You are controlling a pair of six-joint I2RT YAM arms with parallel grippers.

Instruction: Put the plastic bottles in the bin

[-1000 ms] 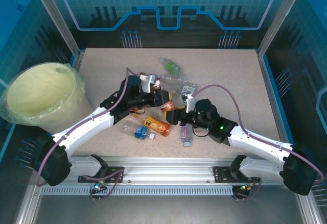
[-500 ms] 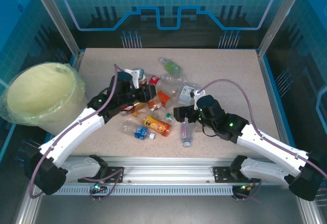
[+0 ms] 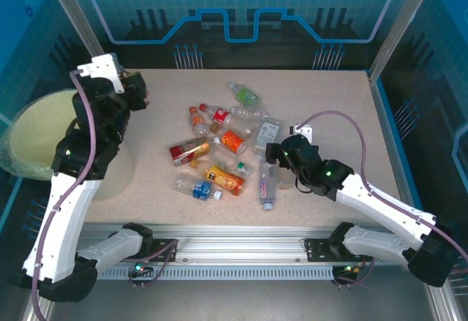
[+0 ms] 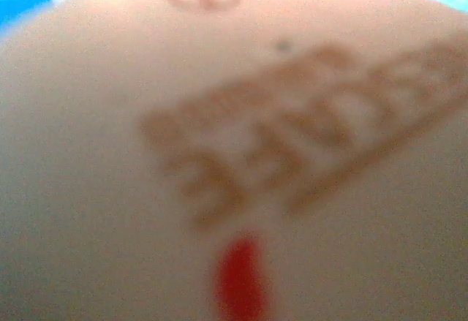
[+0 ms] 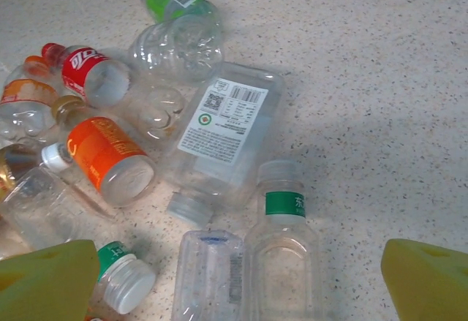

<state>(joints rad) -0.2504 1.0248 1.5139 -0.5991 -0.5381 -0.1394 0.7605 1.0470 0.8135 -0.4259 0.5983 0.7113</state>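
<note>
Well, my right gripper (image 3: 273, 157) is spread wide, low over the pile of little clear plastic bottles (image 3: 232, 142) on the speckled table (image 3: 329, 109). A green-banded bottle (image 5: 281, 255) lies between its yellow fingers (image 5: 428, 281). My left gripper (image 3: 137, 91) is about half open, up high beside the big round cream bin (image 3: 29, 134). It holds a small bottle.
</note>
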